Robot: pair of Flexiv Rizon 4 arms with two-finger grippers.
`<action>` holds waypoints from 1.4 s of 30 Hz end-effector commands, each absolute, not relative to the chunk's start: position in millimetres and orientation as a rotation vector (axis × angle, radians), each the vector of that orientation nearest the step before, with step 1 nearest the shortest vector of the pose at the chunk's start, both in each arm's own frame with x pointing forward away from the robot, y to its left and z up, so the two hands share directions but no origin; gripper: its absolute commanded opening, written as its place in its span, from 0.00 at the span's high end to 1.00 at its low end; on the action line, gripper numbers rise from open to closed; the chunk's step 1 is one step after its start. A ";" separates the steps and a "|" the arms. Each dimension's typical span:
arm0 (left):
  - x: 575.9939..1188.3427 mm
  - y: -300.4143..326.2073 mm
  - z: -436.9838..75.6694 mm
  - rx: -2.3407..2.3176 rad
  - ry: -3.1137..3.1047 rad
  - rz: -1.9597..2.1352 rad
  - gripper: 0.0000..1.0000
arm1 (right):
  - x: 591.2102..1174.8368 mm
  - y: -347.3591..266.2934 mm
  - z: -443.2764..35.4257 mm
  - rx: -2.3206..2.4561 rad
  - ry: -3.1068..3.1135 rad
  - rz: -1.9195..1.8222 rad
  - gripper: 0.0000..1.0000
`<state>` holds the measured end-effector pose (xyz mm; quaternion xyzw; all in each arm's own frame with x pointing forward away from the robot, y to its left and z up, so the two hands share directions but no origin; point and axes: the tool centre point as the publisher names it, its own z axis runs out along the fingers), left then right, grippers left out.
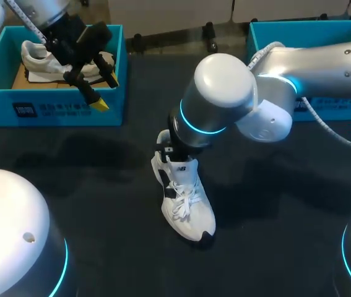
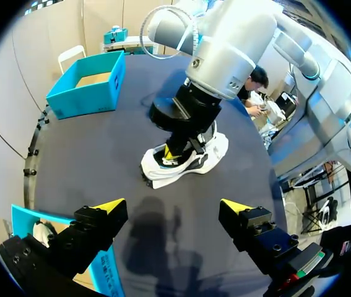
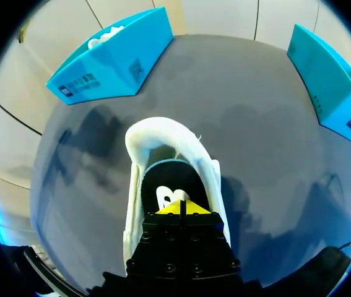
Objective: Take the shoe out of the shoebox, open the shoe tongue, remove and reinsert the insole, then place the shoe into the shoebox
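A white shoe with black trim (image 1: 184, 198) stands on the dark table (image 1: 101, 185), toe toward me. My right arm (image 1: 225, 86) reaches in from the right and its wrist covers the shoe's heel opening. In the right wrist view my right gripper (image 3: 181, 208) is shut, yellow tips together down inside the shoe (image 3: 163, 133), right over the dark insole (image 3: 166, 185); whether it pinches the insole is hidden. My left gripper (image 1: 106, 91) hangs open and empty over the front wall of the left blue shoebox (image 1: 51, 111). Ahead of its fingers (image 2: 174, 207) lies the shoe (image 2: 209, 158).
Inside the left shoebox lies a second white shoe (image 1: 39, 59) on brown paper. Another blue shoebox (image 1: 311, 31) stands at the back right, also seen in the left wrist view (image 2: 91, 83). Between the boxes the dark tabletop is bare.
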<state>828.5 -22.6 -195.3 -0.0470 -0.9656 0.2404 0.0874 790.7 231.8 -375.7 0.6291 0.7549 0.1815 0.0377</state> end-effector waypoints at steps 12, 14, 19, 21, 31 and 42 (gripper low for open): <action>827.5 -21.8 -195.2 -0.140 -2.877 0.715 0.00 | 811.7 246.3 -381.0 1.890 2.332 0.569 1.00; 827.5 -21.8 -195.2 -0.140 -2.877 0.715 0.00 | 811.6 245.4 -387.6 1.900 2.327 0.574 1.00; 827.5 -21.8 -195.2 -0.140 -2.877 0.715 0.00 | 810.8 242.7 -400.9 1.919 2.302 0.547 1.00; 827.5 -21.8 -195.2 -0.140 -2.877 0.715 0.00 | 809.1 241.5 -399.8 1.926 2.297 0.538 1.00; 827.5 -21.8 -195.2 -0.140 -2.877 0.715 0.00 | 801.2 245.1 -373.5 1.872 2.275 0.508 1.00; 827.5 -21.8 -195.2 -0.140 -2.877 0.715 0.00 | 811.6 238.8 -406.3 1.893 2.330 0.490 1.00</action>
